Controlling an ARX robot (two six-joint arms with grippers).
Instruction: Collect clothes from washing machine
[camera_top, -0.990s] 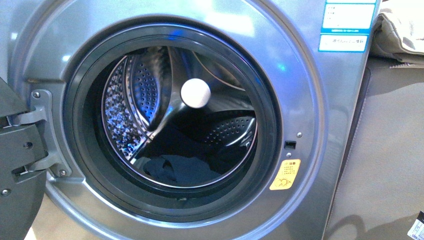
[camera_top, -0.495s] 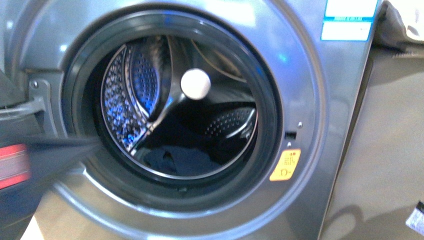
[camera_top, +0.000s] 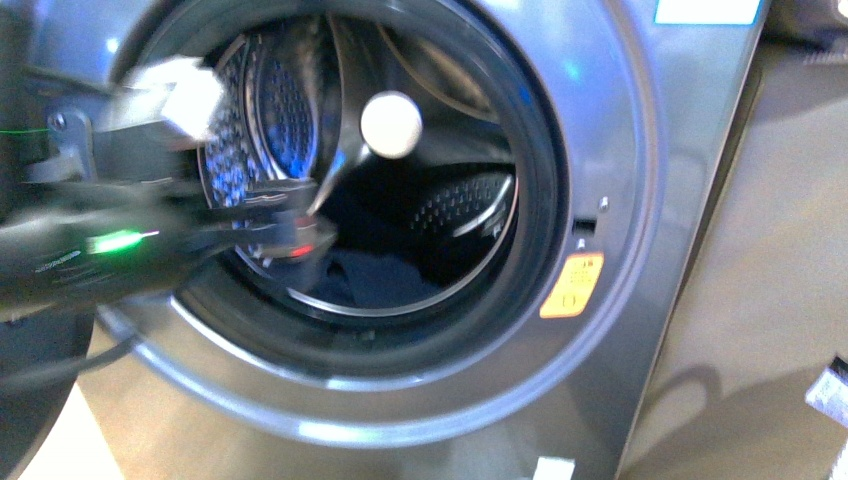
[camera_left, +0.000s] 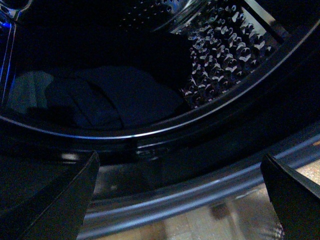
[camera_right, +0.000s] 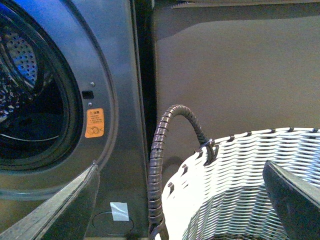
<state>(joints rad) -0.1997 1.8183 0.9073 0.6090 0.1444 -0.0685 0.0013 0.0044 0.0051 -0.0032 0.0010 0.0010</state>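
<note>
The grey washing machine (camera_top: 620, 130) stands with its round mouth open, showing the perforated steel drum (camera_top: 250, 120). The dark navy clothes (camera_top: 375, 282) lie at the drum's bottom. My left gripper (camera_top: 290, 225) is blurred at the mouth's left side, open and empty. In the left wrist view the clothes (camera_left: 115, 97) lie just past the dark door rim (camera_left: 150, 145), ahead of the wide-apart fingers (camera_left: 55, 200). My right gripper (camera_right: 182, 220) is open and empty above the woven basket (camera_right: 235, 190), beside the machine (camera_right: 115, 75).
An orange-yellow sticker (camera_top: 572, 285) sits right of the mouth. A white round piece (camera_top: 390, 124) shows at the drum's back. A grey panel (camera_top: 760, 280) stands right of the machine. The basket's dark wrapped handle (camera_right: 160, 155) rises next to the machine's corner.
My left arm has swung in from the left edge to the drum mouth. The camera view has shifted, so the machine sits higher in the picture.
</note>
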